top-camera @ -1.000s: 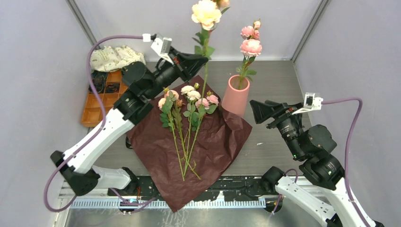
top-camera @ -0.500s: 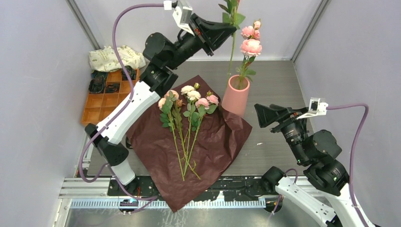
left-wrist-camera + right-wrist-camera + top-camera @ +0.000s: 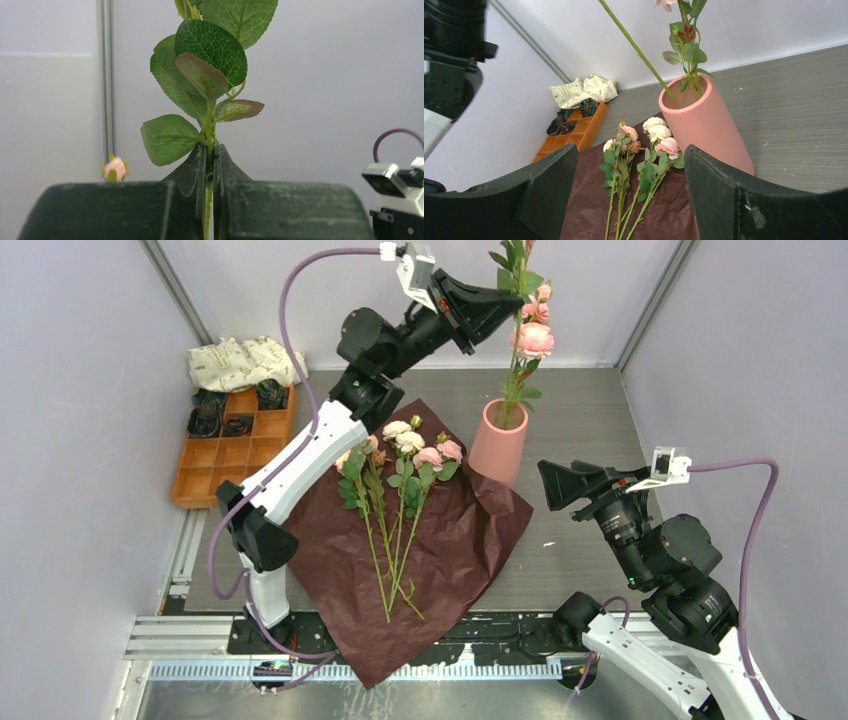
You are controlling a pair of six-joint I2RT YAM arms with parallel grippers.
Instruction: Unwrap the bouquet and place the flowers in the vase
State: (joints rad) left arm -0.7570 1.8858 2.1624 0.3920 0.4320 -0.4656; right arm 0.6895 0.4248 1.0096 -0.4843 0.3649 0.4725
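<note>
High above the vase [image 3: 499, 445], the left pincer [image 3: 515, 305] is clamped on a flower stem [image 3: 636, 47] whose lower tip sits at the vase mouth. Next it should lower, then let go. The right pincer [image 3: 546, 485] stands apart, empty; other flowers [image 3: 395, 475] lie on the paper [image 3: 460, 550].

My left arm [image 3: 300, 455] and my right arm [image 3: 640, 650] were a matched pair, with smooth white shells on the long links and bulky matt-black housings at every joint. A purple cable [image 3: 300, 280] ran along each, ending at a small white-and-silver camera box [image 3: 415, 260] by the wrist. My left gripper [image 3: 210, 150] and my right gripper [image 3: 630, 150] were black too. My fingers [image 3: 549, 200] were broad wedges that narrowed toward the tips, dull and slightly grainy, and one on the right carried a few pale scuff marks.
</note>
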